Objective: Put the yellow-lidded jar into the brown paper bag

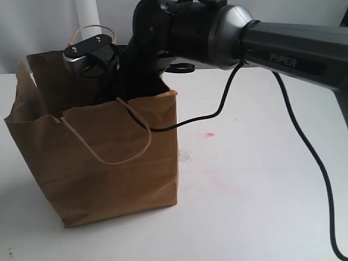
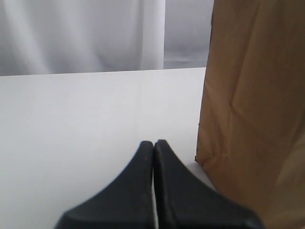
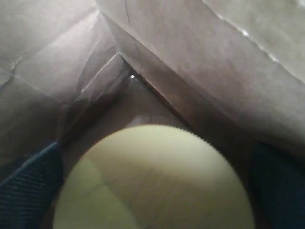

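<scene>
The brown paper bag (image 1: 109, 163) stands open on the white table at the left. My right arm (image 1: 179, 27) reaches over its rim from the right and down inside, so the bag's wall hides the gripper in the exterior view. In the right wrist view the yellow-lidded jar (image 3: 157, 181) shows only its round yellow lid, deep inside the bag near a bottom corner. My right gripper (image 3: 155, 191) holds it, with a dark finger against each side of the lid. My left gripper (image 2: 153, 142) is shut and empty, low over the table beside the bag's outer wall (image 2: 252, 119).
A black cable (image 1: 304, 147) trails from the right arm across the table. A faint red smear (image 1: 210, 134) marks the white tabletop (image 1: 244, 190) right of the bag. A white curtain (image 2: 81, 33) hangs behind the table.
</scene>
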You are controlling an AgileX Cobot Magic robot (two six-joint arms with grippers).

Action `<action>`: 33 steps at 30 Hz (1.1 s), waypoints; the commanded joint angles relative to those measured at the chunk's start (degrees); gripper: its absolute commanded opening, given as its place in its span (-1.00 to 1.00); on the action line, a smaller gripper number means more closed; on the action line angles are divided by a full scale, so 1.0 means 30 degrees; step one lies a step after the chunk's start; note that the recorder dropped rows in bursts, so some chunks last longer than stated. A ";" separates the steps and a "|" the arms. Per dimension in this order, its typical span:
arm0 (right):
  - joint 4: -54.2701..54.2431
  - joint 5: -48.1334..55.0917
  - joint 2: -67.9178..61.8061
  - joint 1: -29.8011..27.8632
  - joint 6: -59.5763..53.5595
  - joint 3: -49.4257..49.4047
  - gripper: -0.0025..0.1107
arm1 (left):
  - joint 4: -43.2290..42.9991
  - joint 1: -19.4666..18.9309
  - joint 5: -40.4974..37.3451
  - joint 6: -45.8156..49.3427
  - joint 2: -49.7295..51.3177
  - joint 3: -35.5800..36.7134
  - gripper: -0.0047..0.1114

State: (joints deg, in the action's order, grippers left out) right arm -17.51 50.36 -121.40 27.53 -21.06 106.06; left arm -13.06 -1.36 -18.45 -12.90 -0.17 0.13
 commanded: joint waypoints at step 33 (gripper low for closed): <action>-0.1741 0.4779 0.8578 0.0026 0.2201 0.0008 -0.47 | 0.0072 0.0050 0.0149 -0.0074 0.0057 -0.0043 -0.90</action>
State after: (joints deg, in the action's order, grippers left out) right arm -22.42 61.25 -97.74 27.53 -15.95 106.06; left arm -13.06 -1.36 -18.45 -12.90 -0.17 0.13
